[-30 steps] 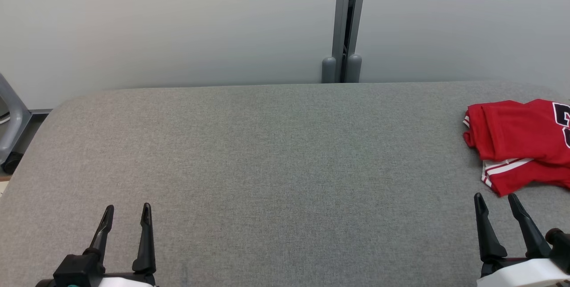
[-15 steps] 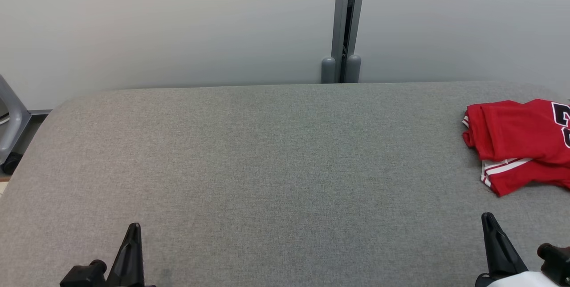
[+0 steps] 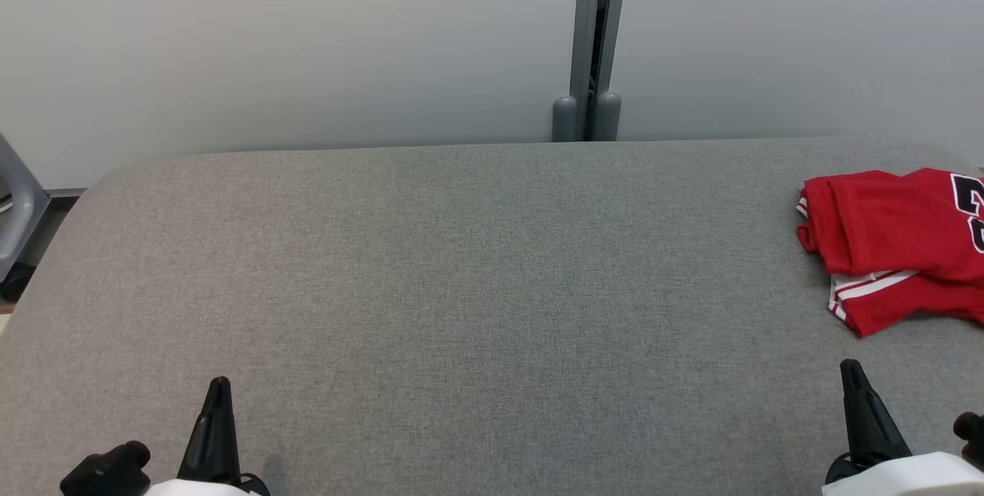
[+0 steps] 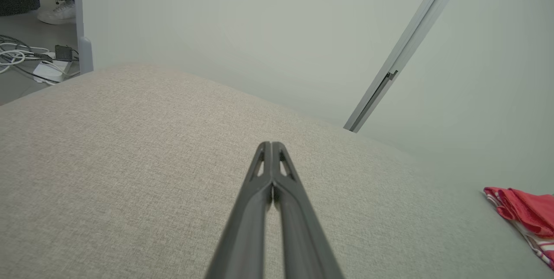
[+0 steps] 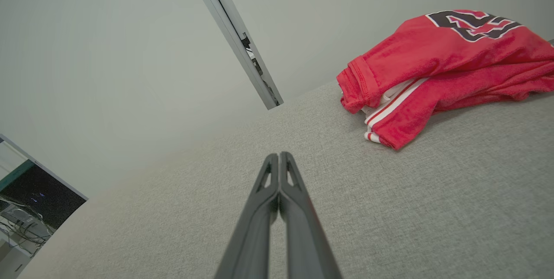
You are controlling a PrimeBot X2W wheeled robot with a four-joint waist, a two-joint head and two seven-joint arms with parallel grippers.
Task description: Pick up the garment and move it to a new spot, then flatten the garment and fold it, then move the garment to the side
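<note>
A folded red garment (image 3: pixel 895 242) with white stripes and a black print lies at the far right of the grey table (image 3: pixel 477 288), partly cut by the head view's edge. It also shows in the right wrist view as the garment (image 5: pixel 437 75) up and to the right, and in the left wrist view as the garment (image 4: pixel 526 216) at the far right edge. My left gripper (image 3: pixel 217 388) rests shut and empty at the lower left; its fingers (image 4: pixel 264 158) press together. My right gripper (image 3: pixel 849 369) is shut and empty at the lower right, short of the garment, fingers (image 5: pixel 272 166) closed.
A pale wall with a grey vertical post (image 3: pixel 592 42) runs behind the table. A grey chair part (image 3: pixel 15 211) stands past the table's left edge. Cables (image 4: pixel 26 60) lie on the floor beyond the far left corner.
Both grippers have gone from open to shut and drawn back toward the bottom edge. The garment stays put; the head view has shifted very slightly.
</note>
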